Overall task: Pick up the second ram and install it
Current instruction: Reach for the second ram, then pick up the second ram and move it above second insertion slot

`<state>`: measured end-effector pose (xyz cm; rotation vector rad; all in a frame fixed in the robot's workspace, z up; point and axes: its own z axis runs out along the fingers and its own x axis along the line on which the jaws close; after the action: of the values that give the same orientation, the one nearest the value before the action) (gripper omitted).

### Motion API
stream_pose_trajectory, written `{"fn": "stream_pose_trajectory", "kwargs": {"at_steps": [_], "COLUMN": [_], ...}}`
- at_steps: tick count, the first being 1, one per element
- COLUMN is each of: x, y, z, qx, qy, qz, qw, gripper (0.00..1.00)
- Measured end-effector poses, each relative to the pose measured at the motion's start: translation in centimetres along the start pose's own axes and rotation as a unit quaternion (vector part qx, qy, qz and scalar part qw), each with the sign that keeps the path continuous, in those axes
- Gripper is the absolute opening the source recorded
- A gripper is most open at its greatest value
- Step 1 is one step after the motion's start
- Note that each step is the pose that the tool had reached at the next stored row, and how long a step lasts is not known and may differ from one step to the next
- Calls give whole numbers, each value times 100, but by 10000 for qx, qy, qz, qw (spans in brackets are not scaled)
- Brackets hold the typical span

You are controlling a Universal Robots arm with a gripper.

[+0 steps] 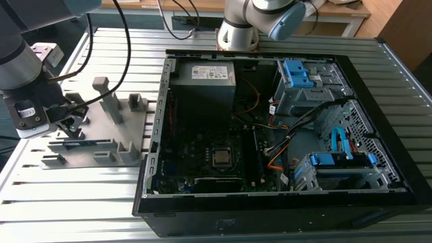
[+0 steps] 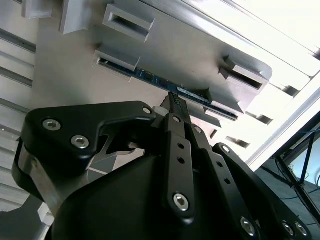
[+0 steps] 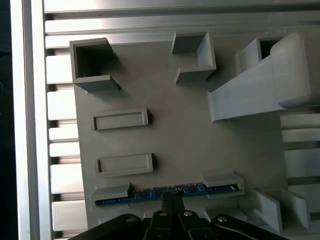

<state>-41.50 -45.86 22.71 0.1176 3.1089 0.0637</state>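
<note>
- Nearest, in both wrist views: black hand [image 2: 173, 100] [image 3: 170, 196], tips drawn together and clamped on the middle of the long upper edge of the second ram [image 2: 145, 76] [image 3: 200, 189].
- Just past the tips: the blue-green stick on edge, each end tucked into a low slotted block of the grey holder tray [image 3: 175, 125], and seated there rather than lifted clear.
- Further along the same tray, in the first wrist view: two shallow rectangular frames [image 3: 122, 165] side by side, then open square sockets [image 3: 92, 60] and a tall slanted upright [image 3: 260, 85].
- Under the tray: slatted aluminium counter [image 1: 68, 202], with pale ribs on every side of the grey plate.
- In the exterior view: arm and hand at the exterior view's left, low over the tray's near rows.
- Just beside the tray, toward the exterior view's right: open black computer case [image 1: 202, 217] flat on the counter, side panel off.
- Inside the case: dark motherboard with a square processor socket [image 1: 221, 158] near its middle, grey power supply [image 1: 202, 78] at the far end, and blue-trimmed drive cages [image 1: 300, 76] along the right side amid loose cables.
- Farthest: grey-and-white base of another arm [image 1: 238, 30] beyond the case's far wall.
</note>
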Motion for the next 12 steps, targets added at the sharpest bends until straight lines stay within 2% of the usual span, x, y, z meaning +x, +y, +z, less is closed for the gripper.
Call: {"fn": "stream_pose_trajectory", "kwargs": {"at_steps": [12], "x": [0], "y": [0], "z": [4], "qx": [-1], "qy": [0], "qz": [0], "qw": [10000], "gripper": [10]}}
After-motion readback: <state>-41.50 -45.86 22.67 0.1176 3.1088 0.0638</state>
